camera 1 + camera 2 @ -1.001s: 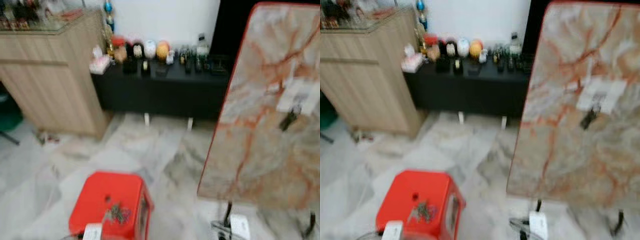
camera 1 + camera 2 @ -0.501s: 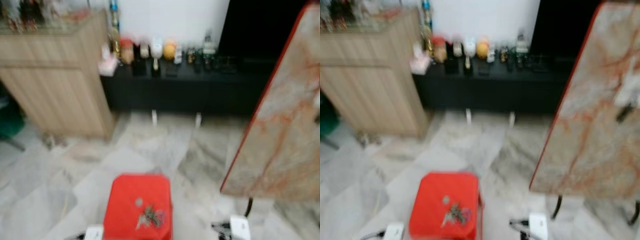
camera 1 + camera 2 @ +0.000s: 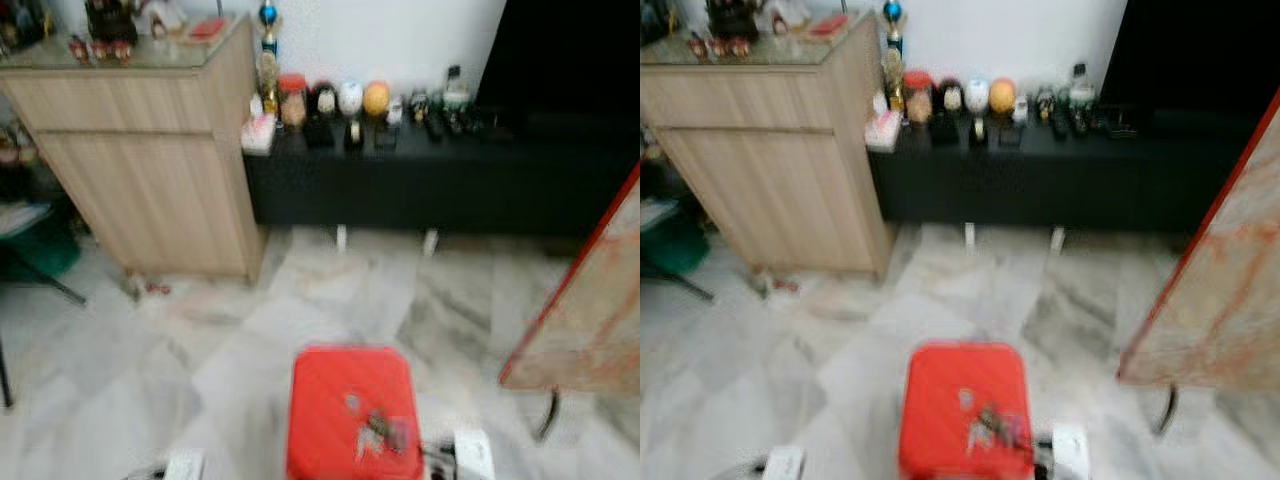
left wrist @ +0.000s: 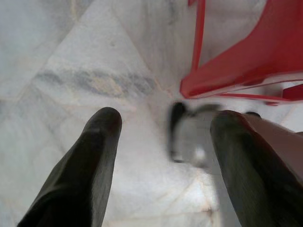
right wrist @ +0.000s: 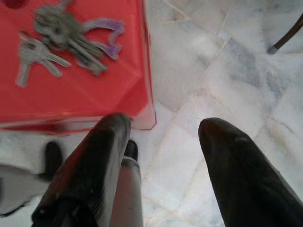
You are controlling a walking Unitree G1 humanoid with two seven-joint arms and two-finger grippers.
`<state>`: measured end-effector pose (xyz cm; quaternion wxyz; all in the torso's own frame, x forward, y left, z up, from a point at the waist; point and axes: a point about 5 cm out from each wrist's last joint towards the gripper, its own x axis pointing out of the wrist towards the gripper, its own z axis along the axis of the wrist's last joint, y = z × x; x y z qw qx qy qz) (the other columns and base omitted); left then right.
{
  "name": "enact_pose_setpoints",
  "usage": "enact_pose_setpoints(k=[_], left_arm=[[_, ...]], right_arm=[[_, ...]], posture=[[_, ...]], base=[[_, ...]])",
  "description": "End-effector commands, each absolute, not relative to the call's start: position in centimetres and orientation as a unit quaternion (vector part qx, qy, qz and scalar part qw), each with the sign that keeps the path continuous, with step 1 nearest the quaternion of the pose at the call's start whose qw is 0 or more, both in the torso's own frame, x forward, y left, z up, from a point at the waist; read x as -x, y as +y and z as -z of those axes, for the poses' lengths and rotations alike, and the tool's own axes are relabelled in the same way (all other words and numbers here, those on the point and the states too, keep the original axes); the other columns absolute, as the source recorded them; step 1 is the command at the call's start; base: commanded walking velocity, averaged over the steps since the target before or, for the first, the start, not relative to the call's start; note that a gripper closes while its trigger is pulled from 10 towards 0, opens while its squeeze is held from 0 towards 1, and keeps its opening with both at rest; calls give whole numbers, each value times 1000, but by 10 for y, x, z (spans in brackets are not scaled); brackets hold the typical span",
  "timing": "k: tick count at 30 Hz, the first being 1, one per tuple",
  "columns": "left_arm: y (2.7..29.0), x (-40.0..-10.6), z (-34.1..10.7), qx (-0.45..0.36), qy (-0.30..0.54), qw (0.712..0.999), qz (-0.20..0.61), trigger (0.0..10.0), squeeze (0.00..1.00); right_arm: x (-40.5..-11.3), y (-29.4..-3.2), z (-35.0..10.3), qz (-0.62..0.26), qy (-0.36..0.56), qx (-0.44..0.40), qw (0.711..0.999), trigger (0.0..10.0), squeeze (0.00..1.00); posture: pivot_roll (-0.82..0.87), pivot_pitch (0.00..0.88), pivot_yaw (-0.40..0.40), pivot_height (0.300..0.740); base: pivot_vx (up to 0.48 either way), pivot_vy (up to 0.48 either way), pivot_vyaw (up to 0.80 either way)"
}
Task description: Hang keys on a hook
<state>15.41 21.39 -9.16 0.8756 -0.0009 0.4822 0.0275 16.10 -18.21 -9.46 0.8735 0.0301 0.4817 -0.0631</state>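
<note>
Keys (image 5: 71,40) lying on a red stool (image 3: 350,415) at six o'clock on the marble floor (image 3: 150,350), right claw (image 5: 163,130) spread wide just beside the stool (nothing held), left claw (image 4: 163,127) wide above floor.

Glossy plastic, dull metal, polished stone

The red stool (image 5: 71,90) looks like smooth shiny plastic; the keys (image 5: 66,40) on it are matt grey metal. The floor (image 3: 150,350) is polished veined marble, the cabinet (image 3: 150,170) pale matt wood grain, and the pincer fingers (image 4: 90,161) smooth black.
</note>
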Motion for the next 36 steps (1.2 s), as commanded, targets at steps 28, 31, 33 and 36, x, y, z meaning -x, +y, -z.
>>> enact_pose_setpoints(k=[28, 31, 33, 36], left_arm=[[217, -151, 93, -3, 488, 872, -35, 10000, 0], [218, -151, 92, 1, 486, 873, -37, 10000, 0], [218, -151, 92, 1, 485, 874, -38, 10000, 0], [218, -151, 92, 0, 486, 873, -36, 10000, 0]], right_arm=[[-168, -181, 91, 56, 470, -32, 880, 10000, 0], [-168, -181, 91, 56, 469, -33, 881, 10000, 0], [-168, -181, 91, 56, 468, -33, 881, 10000, 0], [-168, -181, 91, 56, 468, -34, 881, 10000, 0]], posture=[[56, 0, -49, 740], [56, 0, -49, 740], [55, 0, -48, 740], [55, 0, -47, 740]], base=[[0, 82, 0], [0, 0, 0], [0, 0, 0], [0, 0, 0]])
